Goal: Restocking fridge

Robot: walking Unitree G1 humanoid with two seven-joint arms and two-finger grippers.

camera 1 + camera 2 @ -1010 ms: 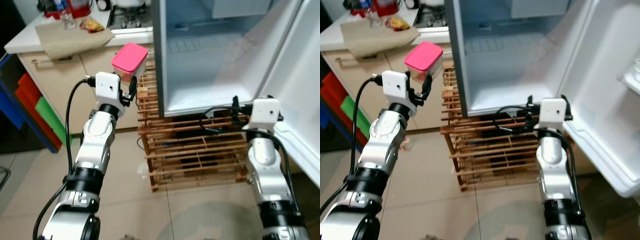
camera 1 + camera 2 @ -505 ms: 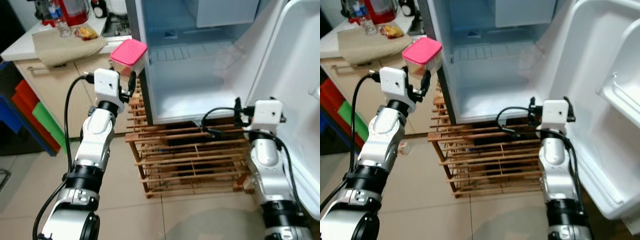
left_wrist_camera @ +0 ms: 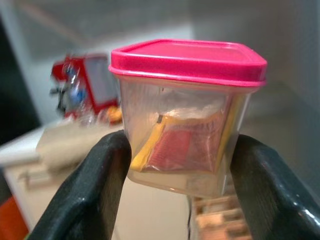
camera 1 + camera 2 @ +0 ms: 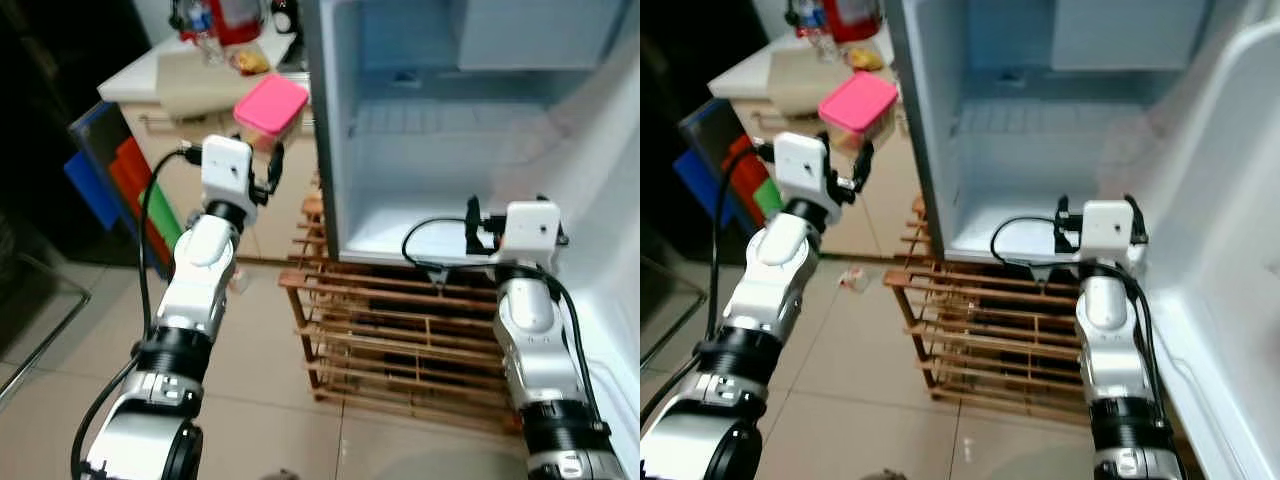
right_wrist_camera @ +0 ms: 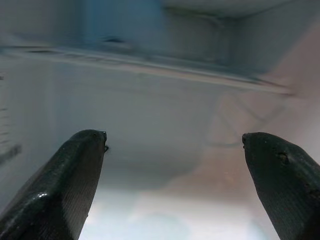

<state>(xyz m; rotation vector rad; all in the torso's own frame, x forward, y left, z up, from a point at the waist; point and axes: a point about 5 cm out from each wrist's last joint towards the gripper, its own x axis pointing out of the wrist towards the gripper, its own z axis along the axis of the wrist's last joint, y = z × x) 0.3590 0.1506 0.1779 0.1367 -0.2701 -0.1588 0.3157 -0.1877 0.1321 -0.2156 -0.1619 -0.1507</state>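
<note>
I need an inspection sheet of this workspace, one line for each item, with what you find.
Surface: beige tiled floor; fridge open, its compartment bare.
Job's things: pink-lidded container, holding packets, outside the fridge to its left.
Clutter: small scrap on the floor; bottle and red appliance on the counter.
Grippers: left gripper shut on the container; right gripper open, facing the fridge interior.
Cables: black cable along the left arm; black cable looped by the right wrist.
Surroundings: wooden rack under the fridge.
</note>
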